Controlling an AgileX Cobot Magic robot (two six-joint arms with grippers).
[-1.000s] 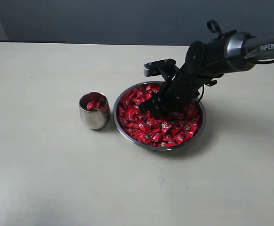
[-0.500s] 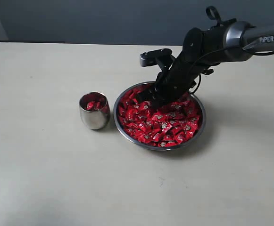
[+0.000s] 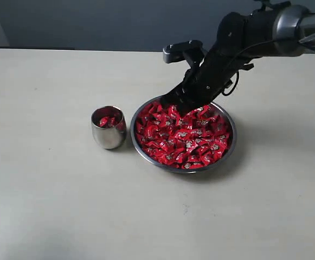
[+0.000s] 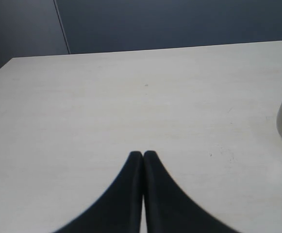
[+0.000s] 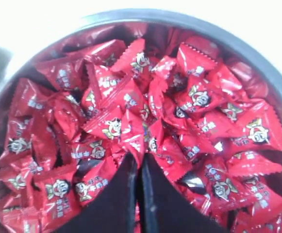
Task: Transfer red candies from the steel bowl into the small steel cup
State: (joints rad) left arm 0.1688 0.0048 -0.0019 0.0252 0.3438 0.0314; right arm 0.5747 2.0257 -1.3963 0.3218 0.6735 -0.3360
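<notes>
Right gripper [image 3: 171,102]: clenched tight, tips hovering over the middle of the bowl [image 3: 183,171], just above the heap
Held or not: a red wrapper fold sits right at the tips in the right wrist view; pinched or merely lying beneath, I cannot tell
Left gripper [image 4: 142,154]: fingers pressed together on nothing, over bare table [image 3: 49,206], well apart from the work
Candies [image 3: 184,138]: heaped in the bowl, with a few in the cup [image 3: 108,130]
Cup: upright, just beside the bowl on the left of the exterior view
Risk, slip: if only a thin wrapper edge is caught, the candy could drop on the table on the way across
Risk, empty trip: if nothing is caught, the carry delivers nothing
Risk, cup: it is narrow, so a low pass could tip it
Right wrist view alone: the closed tips against the wrappers
Exterior view alone: the cup's contents and the gripper's height above the rim
</notes>
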